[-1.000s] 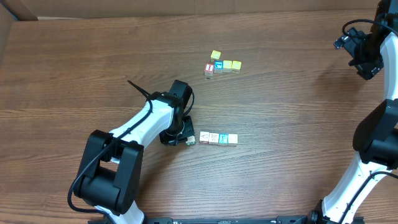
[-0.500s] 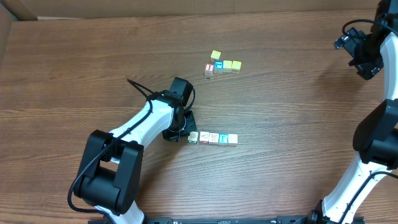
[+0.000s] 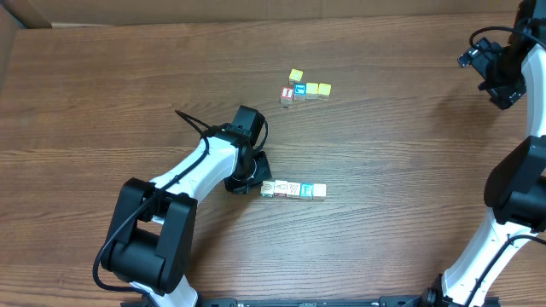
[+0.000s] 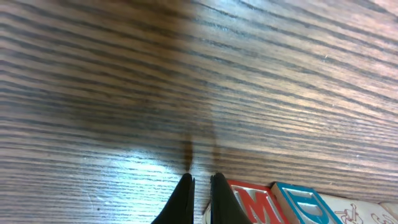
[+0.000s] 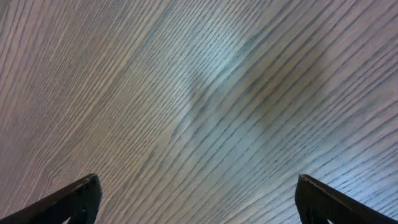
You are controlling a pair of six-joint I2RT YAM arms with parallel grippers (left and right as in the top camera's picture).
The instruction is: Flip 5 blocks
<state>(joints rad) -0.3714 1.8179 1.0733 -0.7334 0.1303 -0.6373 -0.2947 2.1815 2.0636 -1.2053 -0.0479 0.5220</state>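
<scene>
Left wrist: blocks (image 4: 258, 208) beside fingertips (image 4: 219, 196)

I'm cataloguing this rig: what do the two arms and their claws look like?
The left arm and right arm match: glossy white links between bulky black joint housings. A thin black cable loops off the left wrist. The left claw and right claw have black, tapered fingers. No markings show.
</scene>
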